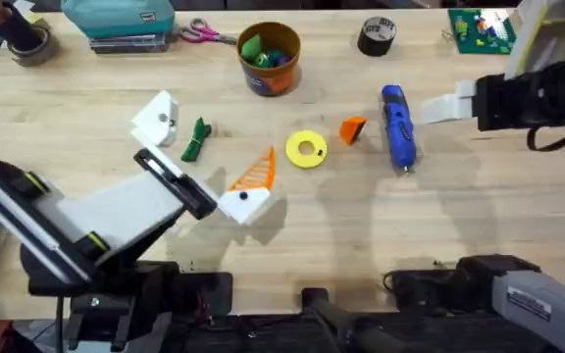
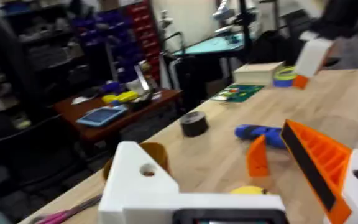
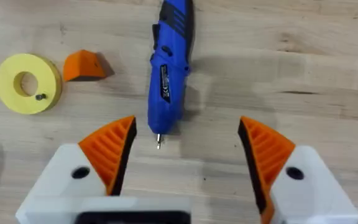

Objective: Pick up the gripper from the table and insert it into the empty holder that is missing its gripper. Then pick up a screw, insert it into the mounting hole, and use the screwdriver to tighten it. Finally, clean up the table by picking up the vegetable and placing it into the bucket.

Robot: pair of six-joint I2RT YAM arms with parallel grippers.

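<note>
Nothing is done: the gripper (image 1: pixel 352 129) lies mid-desk beside the screwdriver (image 1: pixel 397 127), the holder (image 1: pixel 158 120) is empty, the vegetable (image 1: pixel 196 140) unbinned. Right end effector (image 3: pixel 188 155) gapes; left end effector (image 1: pixel 204 162) spread apart.

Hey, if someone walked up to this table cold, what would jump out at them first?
Probably the blue screwdriver lying right of centre, with the right tool open above its tip. Beside it sit the loose orange gripper and a yellow disc. The left tool has one bare white holder.
</note>
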